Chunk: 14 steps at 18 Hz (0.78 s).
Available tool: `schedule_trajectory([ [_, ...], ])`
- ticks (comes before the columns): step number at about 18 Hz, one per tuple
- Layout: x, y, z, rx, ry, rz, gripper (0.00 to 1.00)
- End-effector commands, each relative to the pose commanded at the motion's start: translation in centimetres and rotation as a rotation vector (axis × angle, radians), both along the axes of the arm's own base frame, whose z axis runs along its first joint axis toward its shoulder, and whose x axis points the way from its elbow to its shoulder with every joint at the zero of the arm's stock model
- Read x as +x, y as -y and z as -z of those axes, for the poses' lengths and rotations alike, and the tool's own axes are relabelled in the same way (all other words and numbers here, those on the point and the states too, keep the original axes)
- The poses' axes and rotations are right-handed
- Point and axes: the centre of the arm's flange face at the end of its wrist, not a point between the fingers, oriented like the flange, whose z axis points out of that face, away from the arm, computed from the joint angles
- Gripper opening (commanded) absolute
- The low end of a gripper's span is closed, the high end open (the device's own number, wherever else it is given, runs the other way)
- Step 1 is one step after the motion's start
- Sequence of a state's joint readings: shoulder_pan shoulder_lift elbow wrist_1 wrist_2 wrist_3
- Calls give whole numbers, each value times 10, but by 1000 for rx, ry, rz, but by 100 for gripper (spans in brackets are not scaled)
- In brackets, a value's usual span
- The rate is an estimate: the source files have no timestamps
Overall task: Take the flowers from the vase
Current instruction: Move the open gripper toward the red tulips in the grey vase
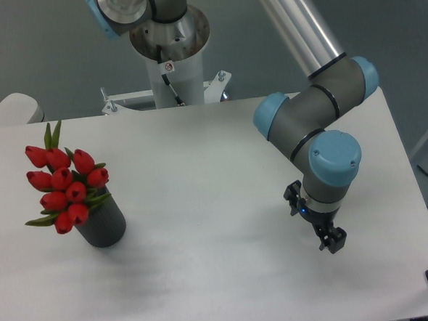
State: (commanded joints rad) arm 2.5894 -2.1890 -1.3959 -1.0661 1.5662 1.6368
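The flowers [64,186], a bunch of red tulip buds with green leaves, stand in the dark grey vase [105,225] at the left of the white table [221,276]. The vase stands upright and the bunch leans up and to the left out of its mouth. The stems are hidden inside the vase. My gripper [313,220] is far to the right of the vase, pointing down at the table. Its jaws stand apart and hold nothing.
The arm's grey and blue joints [313,118] reach over the right part of the table. The robot's base post [170,61] stands behind the far edge. The table's right edge [421,213] is close to the gripper.
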Motion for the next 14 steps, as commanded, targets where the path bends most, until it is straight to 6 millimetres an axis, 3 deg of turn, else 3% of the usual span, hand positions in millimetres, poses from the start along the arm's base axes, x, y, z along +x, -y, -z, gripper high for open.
schedule_trajectory([
  [4,1,1,-3,3,-2,-4,100],
  [8,29,-19,-4,-5,6,12,100],
  [14,64,-24,-14,74,78,-93,100],
])
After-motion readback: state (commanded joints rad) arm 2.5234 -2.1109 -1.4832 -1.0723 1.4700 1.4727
